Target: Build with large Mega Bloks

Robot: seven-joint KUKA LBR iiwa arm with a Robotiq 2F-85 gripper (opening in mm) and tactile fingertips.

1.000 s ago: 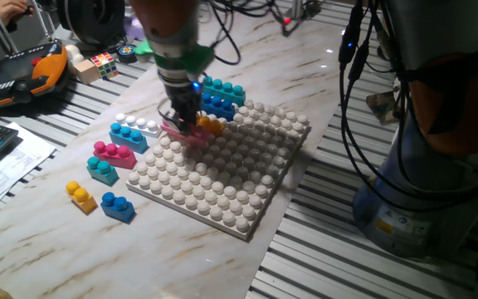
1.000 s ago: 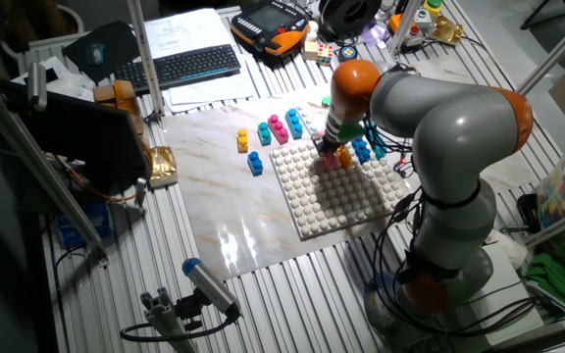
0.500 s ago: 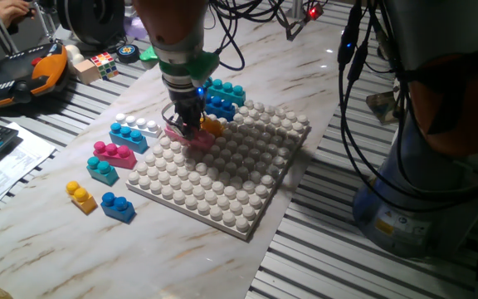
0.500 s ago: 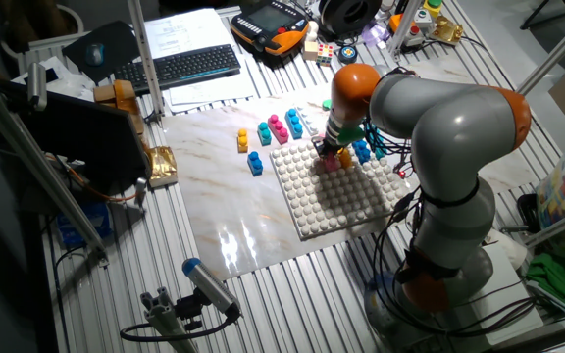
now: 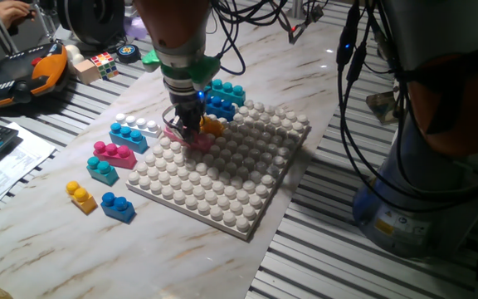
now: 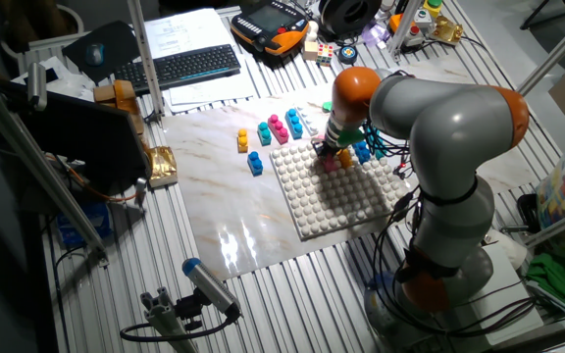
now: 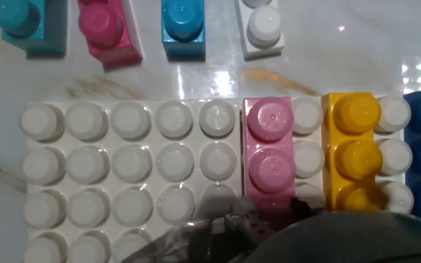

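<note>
One fixed view is showing the grey, smooth-shelled arm bending over a glossy marble-patterned table with ribbed metal slats at its edges. A square white baseplate of round studs is lying flat at the centre. The gripper is pointing straight down at the plate's far left edge, right at a pink brick sitting on the studs; whether its fingers are spread or pinching the brick cannot be told, as the hand is hiding them.

The hand view is showing that pink brick standing on the plate with an orange-yellow brick one stud column to its right. Both are chunky, shiny plastic with rounded studs.

On the plate's far edge, blue and teal bricks are sitting side by side. On the table to the left, a white brick, a blue one, a magenta one, a teal one, a small yellow one and a small blue one are lying loose. At far left a multicoloured puzzle cube is sitting near an orange-and-black pendant; no writing is legible.
</note>
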